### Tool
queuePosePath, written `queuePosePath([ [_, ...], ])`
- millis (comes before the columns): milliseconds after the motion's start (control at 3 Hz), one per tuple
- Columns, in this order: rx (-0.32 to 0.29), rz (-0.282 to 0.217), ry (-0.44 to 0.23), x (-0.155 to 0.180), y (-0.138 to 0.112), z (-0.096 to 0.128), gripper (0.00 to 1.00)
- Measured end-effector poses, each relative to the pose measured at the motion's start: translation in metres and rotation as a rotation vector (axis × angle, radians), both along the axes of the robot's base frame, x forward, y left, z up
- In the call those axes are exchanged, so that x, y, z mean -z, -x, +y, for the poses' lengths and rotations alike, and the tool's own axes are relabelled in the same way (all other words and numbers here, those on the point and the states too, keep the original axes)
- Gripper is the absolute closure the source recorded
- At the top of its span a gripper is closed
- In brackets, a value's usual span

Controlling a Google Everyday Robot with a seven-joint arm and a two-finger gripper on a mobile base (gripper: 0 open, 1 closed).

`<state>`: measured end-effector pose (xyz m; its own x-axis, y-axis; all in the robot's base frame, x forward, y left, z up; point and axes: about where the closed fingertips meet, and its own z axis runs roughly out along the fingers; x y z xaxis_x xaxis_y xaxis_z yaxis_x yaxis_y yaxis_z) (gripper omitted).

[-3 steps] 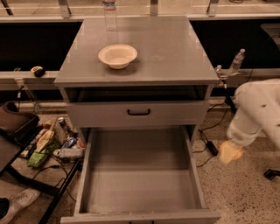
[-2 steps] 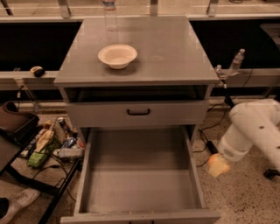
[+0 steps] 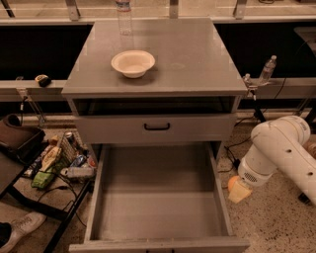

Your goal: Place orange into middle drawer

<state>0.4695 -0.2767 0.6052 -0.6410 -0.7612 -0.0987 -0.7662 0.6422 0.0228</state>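
Note:
The orange shows as a small orange patch at the tip of my gripper, mostly hidden by the cream fingers. The gripper is shut on it, low at the right, just outside the right wall of the middle drawer. That drawer is pulled out, a wide grey box with a bare flat floor. My white arm reaches in from the right edge of the view.
Above the open drawer is a shut drawer front with a black handle. A white bowl and a clear bottle stand on the cabinet top. Clutter lies on the floor at the left, with cables and a second bottle at the right.
My gripper has moved down and to the left, from out at the right to just beside the open drawer's right wall. The drawer and the bowl have not moved.

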Motion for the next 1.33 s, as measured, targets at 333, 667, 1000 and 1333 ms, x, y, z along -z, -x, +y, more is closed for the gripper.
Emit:
queuePosePath([
  [333,-0.021,-0.005,-0.02,0.011,-0.005,0.022,1.0],
  [667,-0.07,-0.005,-0.074,0.043,-0.015,0.086,1.0],
  [1000,-0.1,-0.015,-0.134,0.074,-0.024,0.157,1.0],
  [1333,-0.112,-0.015,-0.145,0.12,-0.03,0.239,1.0],
])
